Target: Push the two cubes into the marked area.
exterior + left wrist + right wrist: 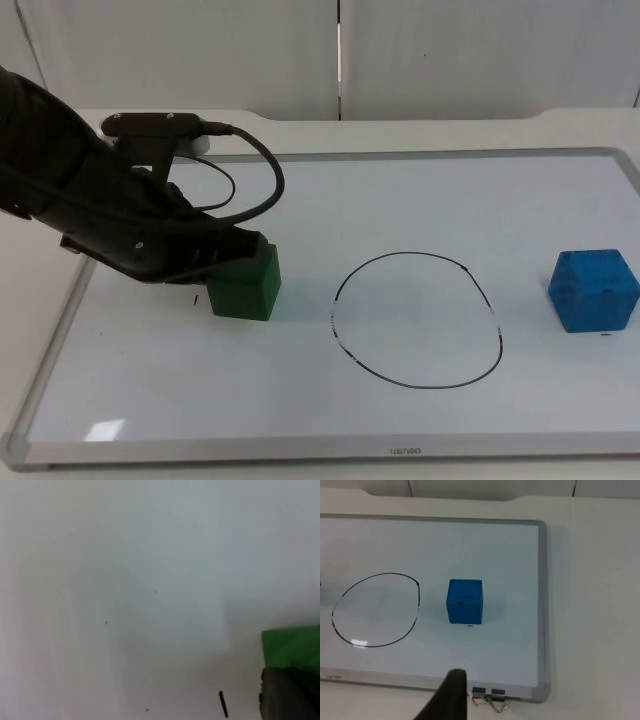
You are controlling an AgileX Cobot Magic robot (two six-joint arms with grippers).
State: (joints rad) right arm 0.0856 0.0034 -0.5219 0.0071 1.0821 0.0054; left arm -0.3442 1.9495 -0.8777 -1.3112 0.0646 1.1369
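Two cubes, one green cube (244, 284) and one blue cube (593, 290), one whiteboard (400, 190) bearing one drawn black outline (417, 319), and two binder clips (489, 698).

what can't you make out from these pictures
- Left tool: in the top view the arm covers its fingers where it meets the green cube; open or shut is unclear.
- Green cube: cut by the frame edge in the left wrist view.
- Tiny mark below the blue cube: too small.

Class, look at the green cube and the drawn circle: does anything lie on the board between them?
Nothing visible does. The green cube sits just outside the circle, with bare whiteboard between them. The left gripper is against the cube's far side. The blue cube lies beyond the circle's opposite side.
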